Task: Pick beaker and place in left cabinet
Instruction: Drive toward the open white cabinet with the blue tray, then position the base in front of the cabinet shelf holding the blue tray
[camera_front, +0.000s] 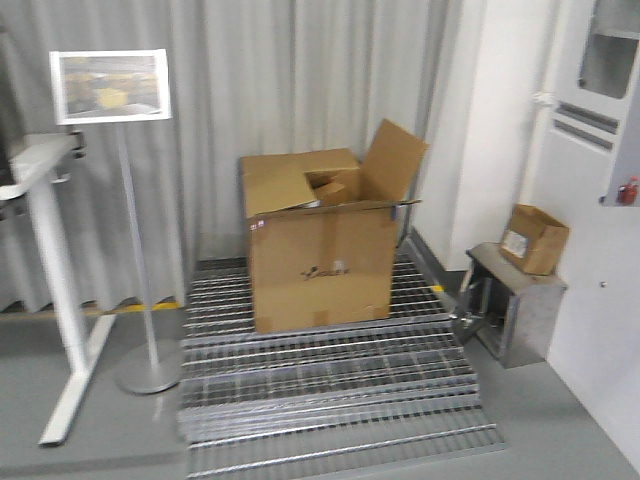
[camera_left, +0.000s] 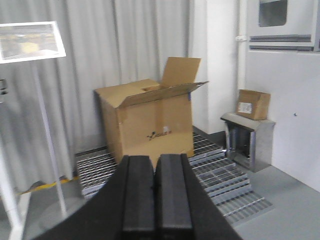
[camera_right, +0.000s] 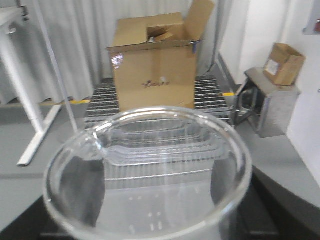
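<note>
The beaker (camera_right: 146, 114) is clear glass with a pouring spout at its upper left and faint white marks. It fills the lower half of the right wrist view, with its open rim toward the camera. My right gripper (camera_right: 152, 197) is shut on it, and the dark fingers (camera_right: 80, 192) show through the glass on both sides. In the left wrist view my left gripper (camera_left: 155, 161) is shut, its black pads pressed together with nothing between them. The left cabinet is out of view. Neither gripper shows in the front view.
A large open cardboard box (camera_front: 320, 250) stands on a metal floor grating (camera_front: 330, 385) ahead. A sign stand (camera_front: 135, 240) and a white desk leg (camera_front: 62, 310) are on the left. On the right, a small box (camera_front: 535, 238) sits on a steel unit (camera_front: 515, 310) beside a white wall.
</note>
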